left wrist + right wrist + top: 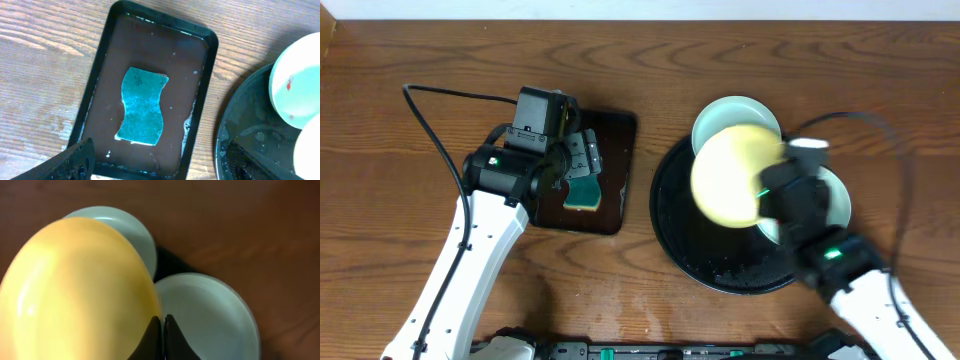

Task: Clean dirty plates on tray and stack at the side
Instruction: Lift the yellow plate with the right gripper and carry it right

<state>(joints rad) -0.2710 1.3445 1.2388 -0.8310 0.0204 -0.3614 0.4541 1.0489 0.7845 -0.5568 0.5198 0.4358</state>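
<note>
My right gripper is shut on the rim of the pale yellow plate and holds it tilted above the round black tray; the plate fills the left of the right wrist view, fingers pinched on its edge. One pale mint plate lies at the tray's far rim and shows a red smear in the left wrist view. Another mint plate lies on the tray's right side, partly under my arm. My left gripper is open above the small rectangular tray, over the teal sponge.
The rectangular black tray holds the sponge and some wet foam. Water drops lie on the round tray's floor. A black cable runs over the table at the left. Brown wooden tabletop surrounds both trays.
</note>
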